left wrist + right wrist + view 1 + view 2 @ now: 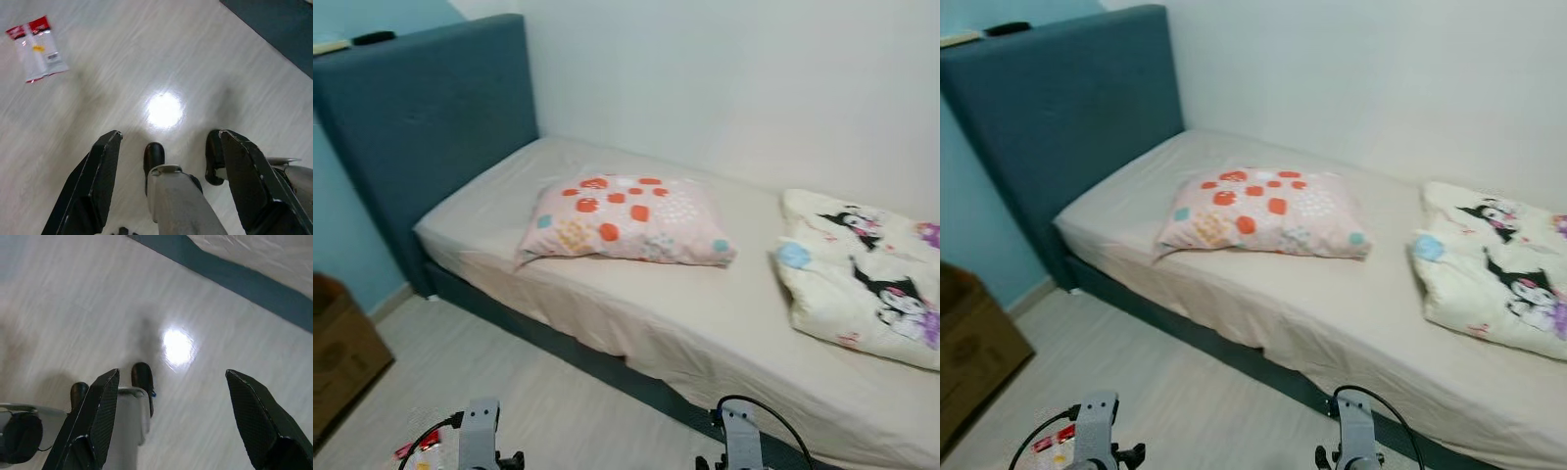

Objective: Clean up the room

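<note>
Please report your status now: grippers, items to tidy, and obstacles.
Left gripper, right gripper open, empty, above floor. Pillow, folded blanket on bed; wrapper on floor. Nothing blocking.

We see a pink pillow [625,220] with orange spots, a cream blanket [867,277] with cartoon figures, a teal headboard [429,117], and a red-and-white packet [37,47].

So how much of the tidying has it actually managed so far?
Little looks done. The pillow lies toward the head of the bed, a little away from the headboard, and the cartoon-print blanket sits folded on the mattress. Nothing is in hand: the left end effector and right end effector hang open above the floor. A red-and-white packet still lies on the floor.
</note>
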Controlling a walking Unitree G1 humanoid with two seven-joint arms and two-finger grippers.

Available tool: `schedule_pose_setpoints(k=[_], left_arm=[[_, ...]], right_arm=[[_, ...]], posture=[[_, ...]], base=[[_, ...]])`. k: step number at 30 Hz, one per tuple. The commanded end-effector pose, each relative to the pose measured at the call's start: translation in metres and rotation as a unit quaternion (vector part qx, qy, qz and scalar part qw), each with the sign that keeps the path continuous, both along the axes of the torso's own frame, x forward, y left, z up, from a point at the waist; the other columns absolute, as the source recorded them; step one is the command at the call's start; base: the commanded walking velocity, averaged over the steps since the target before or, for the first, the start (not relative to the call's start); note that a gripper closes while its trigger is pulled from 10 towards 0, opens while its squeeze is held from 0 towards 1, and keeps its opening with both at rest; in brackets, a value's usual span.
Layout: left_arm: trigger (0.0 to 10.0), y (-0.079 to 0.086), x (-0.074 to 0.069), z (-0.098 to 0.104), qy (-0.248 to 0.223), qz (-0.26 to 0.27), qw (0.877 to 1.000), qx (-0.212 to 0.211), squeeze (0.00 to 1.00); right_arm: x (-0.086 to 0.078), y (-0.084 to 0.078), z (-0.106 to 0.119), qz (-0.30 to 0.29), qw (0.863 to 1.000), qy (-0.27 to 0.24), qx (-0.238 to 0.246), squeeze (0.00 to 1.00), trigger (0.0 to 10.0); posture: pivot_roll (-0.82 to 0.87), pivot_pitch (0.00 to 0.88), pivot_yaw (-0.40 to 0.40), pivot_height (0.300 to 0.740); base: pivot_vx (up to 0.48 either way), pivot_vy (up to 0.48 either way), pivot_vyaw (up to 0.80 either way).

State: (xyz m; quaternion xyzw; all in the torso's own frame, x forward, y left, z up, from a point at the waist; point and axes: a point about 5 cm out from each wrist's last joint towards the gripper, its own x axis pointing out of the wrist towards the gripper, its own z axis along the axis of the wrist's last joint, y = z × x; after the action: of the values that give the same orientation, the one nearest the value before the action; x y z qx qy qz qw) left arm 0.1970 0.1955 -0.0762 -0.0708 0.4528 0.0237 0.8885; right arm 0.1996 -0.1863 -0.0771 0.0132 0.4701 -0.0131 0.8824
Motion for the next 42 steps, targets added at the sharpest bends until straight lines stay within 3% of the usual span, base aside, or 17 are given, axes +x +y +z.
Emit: schedule_pose_setpoints(k=[1, 21, 29, 38, 42], left_arm=[[10.0, -0.001, -0.0044, -0.0025, 0.009, -0.002, 1.0, -0.003, 0.0], [10.0, -0.0001, -0.0051, -0.0028, 0.011, -0.001, 1.0, -0.004, 0.0], [10.0, 0.0017, -0.0026, -0.0012, 0.002, 0.021, 1.0, -0.008, 0.0], [10.0, 0.0004, -0.0017, -0.0009, 0.001, 0.011, 1.0, -0.01, 0.0], [10.0, -0.0012, -0.0022, -0.0012, 0.002, 0.005, 1.0, -0.014, 0.0]], right_arm=[[0.0011, -0.0007, 0.0007, -0.007, 1.0, -0.004, 0.005, 0.0, 10.0], [0.0049, 0.0005, 0.0027, -0.009, 1.0, -0.012, 0.007, 0.0, 10.0], [0.0067, 0.0019, 0.0038, -0.01, 1.0, -0.021, 0.016, 0.0, 10.0], [0.0075, 0.0018, 0.0042, -0.011, 1.0, -0.022, 0.018, 0.0, 10.0], [0.0076, 0.0018, 0.0043, -0.011, 1.0, -0.023, 0.017, 0.0, 10.0]], posture=[[0.06, 0.0, -0.029, 0.74], [0.07, 0.0, -0.029, 0.74], [0.07, 0.0, -0.029, 0.74], [0.06, 0.0, -0.027, 0.74], [0.06, 0.0, -0.027, 0.74]], base=[[0.0, -0.42, 0.0], [0.0, -0.443, 0.0], [0.0, 0.0, 0.0], [0.0, 0.0, 0.0], [0.0, -0.48, 0.0]])
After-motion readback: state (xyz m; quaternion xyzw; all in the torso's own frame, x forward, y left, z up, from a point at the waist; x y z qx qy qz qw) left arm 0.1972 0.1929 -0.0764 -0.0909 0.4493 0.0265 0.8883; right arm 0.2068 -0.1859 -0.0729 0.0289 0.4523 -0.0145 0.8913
